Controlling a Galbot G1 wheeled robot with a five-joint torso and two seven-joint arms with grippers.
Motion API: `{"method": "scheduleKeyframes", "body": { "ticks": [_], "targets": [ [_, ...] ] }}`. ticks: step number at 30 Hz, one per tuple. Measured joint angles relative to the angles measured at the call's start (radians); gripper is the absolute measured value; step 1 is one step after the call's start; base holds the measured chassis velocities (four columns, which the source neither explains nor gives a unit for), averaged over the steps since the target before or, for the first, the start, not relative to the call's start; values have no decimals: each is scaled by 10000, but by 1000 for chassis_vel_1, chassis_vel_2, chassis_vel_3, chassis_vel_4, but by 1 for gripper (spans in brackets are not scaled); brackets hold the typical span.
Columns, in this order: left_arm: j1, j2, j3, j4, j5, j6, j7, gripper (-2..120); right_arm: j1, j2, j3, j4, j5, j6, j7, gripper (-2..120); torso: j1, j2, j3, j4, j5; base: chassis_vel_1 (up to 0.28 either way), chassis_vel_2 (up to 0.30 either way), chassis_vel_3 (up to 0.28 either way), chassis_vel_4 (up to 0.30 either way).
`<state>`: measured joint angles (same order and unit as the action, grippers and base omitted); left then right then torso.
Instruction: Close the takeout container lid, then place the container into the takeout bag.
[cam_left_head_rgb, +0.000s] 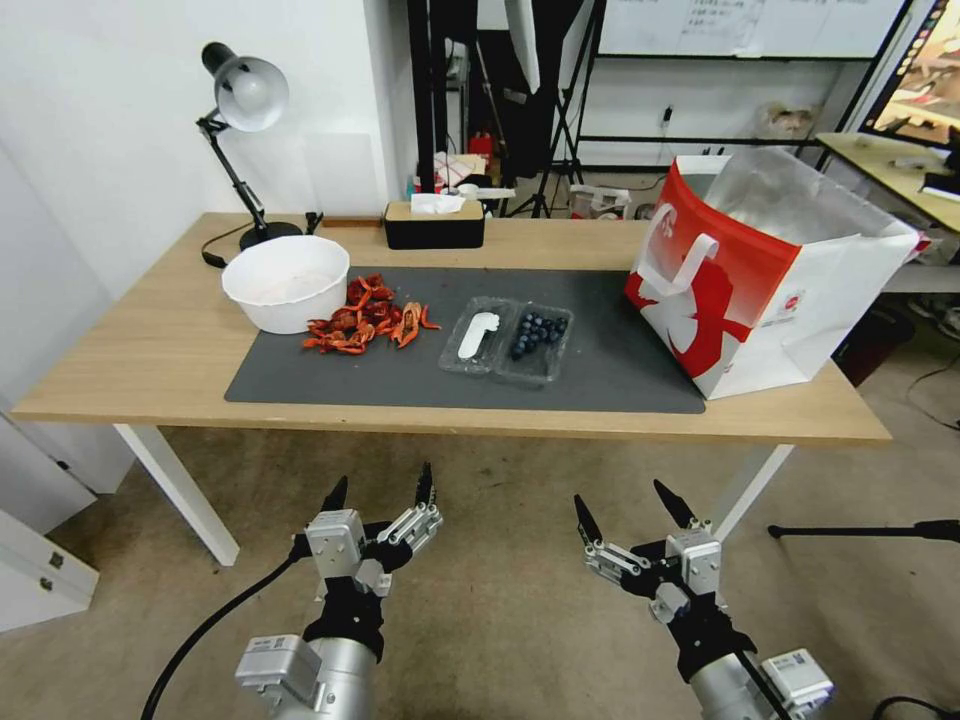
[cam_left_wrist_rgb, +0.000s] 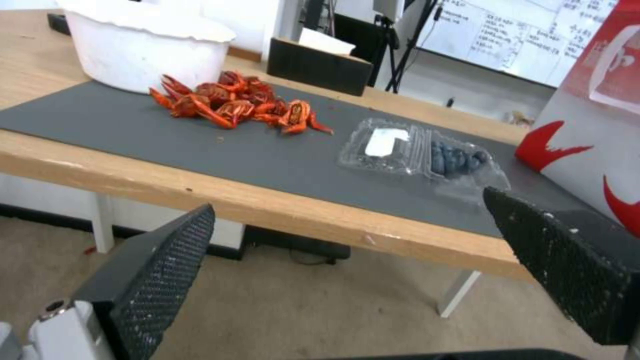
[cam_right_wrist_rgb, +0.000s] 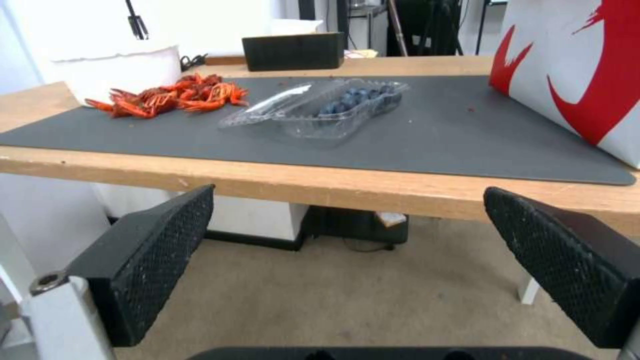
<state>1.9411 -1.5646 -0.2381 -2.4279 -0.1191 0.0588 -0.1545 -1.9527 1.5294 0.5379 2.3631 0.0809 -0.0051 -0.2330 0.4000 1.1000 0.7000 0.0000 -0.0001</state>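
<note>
White bowl (cam_left_head_rgb: 286, 282) beside red crayfish shells (cam_left_head_rgb: 366, 316) on grey mat (cam_left_head_rgb: 330, 375).

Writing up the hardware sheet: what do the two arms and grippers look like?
Both arms are silver metal cylinders with black wrist sections. The left gripper and right gripper have silver-grey bodies and two tapered black fingers with knurled mesh pads. A black cable trails from the left wrist. Small white labels sit on the grey forearm blocks.

1. We hold the left gripper (cam_left_head_rgb: 380, 485) low at our left, wrist raised, fingers spread wide.
2. We hold the right gripper (cam_left_head_rgb: 622, 500) low at our right, fingers equally spread.
</note>
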Motion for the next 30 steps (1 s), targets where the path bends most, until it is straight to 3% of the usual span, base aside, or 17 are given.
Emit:
{"method": "scheduleKeyframes", "body": {
  "ticks": [15, 30],
  "targets": [
    [-339, 286, -367, 276, 46, -61, 461, 100, 78, -139, 209, -25, 200, 12, -63, 100, 0, 0, 0, 0, 1, 0, 0, 0, 0],
    [-1345, 1141, -1171, 954, -317, 27, 877, 100, 200, -169, 336, -104, 320, -89, -55, 100, 0, -2, 1, 0, 0, 0, 0, 0, 0]
  ]
}}
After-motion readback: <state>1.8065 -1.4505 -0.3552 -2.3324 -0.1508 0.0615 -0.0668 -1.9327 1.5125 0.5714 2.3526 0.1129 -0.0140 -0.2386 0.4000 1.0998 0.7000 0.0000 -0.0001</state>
